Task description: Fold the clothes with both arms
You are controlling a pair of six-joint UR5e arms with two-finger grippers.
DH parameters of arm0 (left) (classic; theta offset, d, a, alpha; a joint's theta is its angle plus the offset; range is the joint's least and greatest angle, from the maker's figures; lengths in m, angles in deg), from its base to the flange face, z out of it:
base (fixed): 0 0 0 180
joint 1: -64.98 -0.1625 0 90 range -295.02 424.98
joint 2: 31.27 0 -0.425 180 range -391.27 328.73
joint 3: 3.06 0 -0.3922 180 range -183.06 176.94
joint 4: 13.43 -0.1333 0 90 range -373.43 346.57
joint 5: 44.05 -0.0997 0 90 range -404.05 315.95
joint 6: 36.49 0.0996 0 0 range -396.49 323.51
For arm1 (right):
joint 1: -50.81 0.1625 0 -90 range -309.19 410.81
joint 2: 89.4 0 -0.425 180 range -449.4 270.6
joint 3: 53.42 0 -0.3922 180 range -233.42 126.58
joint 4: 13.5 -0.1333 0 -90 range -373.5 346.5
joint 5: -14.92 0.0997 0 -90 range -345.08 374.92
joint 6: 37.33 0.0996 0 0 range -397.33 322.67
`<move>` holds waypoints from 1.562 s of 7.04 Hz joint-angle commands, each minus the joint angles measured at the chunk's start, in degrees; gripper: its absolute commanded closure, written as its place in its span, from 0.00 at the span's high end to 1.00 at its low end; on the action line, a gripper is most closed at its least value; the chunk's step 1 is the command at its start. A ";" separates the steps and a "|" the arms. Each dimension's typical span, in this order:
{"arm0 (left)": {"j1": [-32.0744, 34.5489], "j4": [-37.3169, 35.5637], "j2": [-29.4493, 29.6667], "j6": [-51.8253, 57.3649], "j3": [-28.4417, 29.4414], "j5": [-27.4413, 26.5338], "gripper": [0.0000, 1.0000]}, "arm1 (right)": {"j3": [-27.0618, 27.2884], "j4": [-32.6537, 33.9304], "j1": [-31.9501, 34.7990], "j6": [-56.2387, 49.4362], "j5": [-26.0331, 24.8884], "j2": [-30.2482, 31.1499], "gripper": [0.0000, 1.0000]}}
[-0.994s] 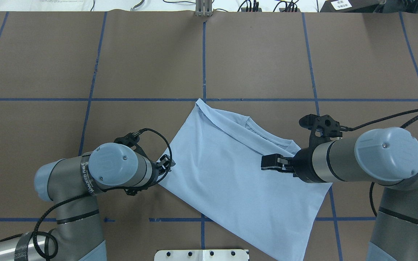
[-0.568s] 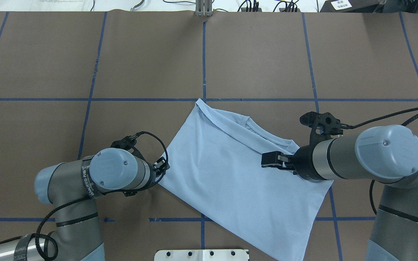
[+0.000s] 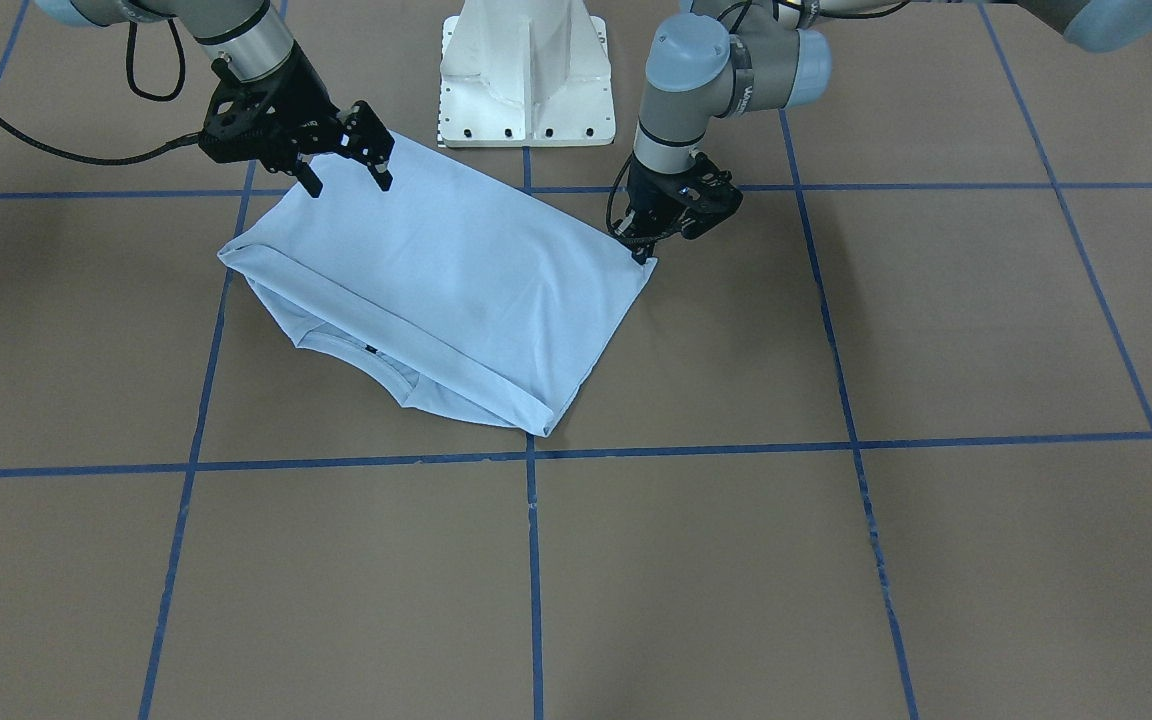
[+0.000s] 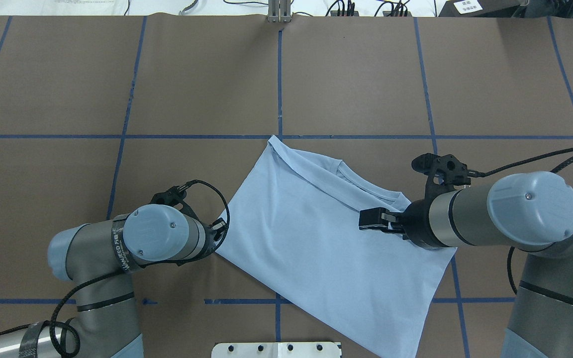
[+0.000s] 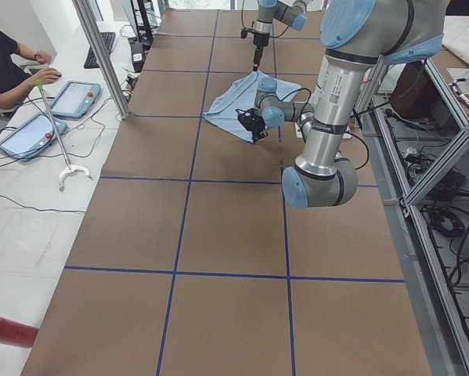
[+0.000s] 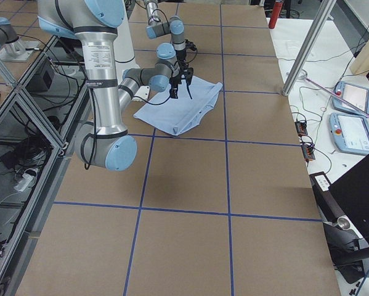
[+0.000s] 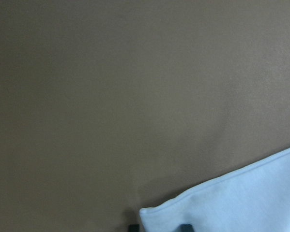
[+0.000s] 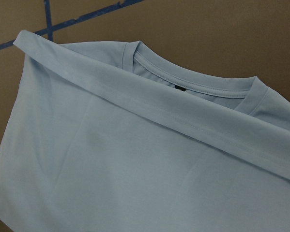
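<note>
The light blue T-shirt (image 4: 316, 238) lies folded flat on the brown table, askew, its ribbed collar (image 8: 198, 82) and neck label showing at the far edge. My left gripper (image 3: 644, 250) points down at the shirt's left corner. In the left wrist view that corner (image 7: 241, 203) lies between two dark fingertips (image 7: 132, 226) that stand a little apart. My right gripper (image 3: 351, 185) hovers open above the shirt's right part (image 4: 406, 258), holding nothing.
The white pedestal base (image 3: 526, 70) stands just in front of the shirt's near edge. Blue tape lines (image 4: 279, 74) grid the table. Beyond the table's end on my left, a person (image 5: 3, 59) sits near two tablets (image 5: 58, 98) and a metal post (image 5: 101, 55).
My left gripper has drawn back a little toward the shirt's left edge and now sits mostly under its wrist. The right arm has barely shifted. The shirt has not moved.
</note>
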 commanded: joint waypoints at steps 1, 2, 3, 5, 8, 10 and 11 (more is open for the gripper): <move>0.85 -0.07 0.08 0.76 -0.12 0.05 0.00 | 0.00 0.00 0.09 0.00 0.00 0.13 1.00; 3.20 -0.08 0.34 1.28 -0.12 0.14 0.00 | 0.09 0.00 0.09 0.00 0.09 0.22 1.00; 6.01 -0.08 0.69 5.81 0.14 0.05 0.00 | 0.17 0.00 0.18 0.00 0.09 0.22 1.00; 13.04 0.71 4.62 12.51 8.00 -0.99 0.00 | 0.17 -0.09 0.27 0.00 0.00 0.22 1.00; 21.48 14.36 11.04 22.62 24.16 -1.18 0.00 | 0.09 -0.09 1.14 0.00 0.00 0.13 1.00; 24.75 18.79 18.50 31.48 34.02 -1.27 0.00 | 0.00 0.00 1.15 0.09 -0.09 0.31 1.00; 24.76 25.35 21.32 33.87 40.07 -4.05 0.00 | 0.00 0.00 1.15 0.09 -0.09 0.40 1.00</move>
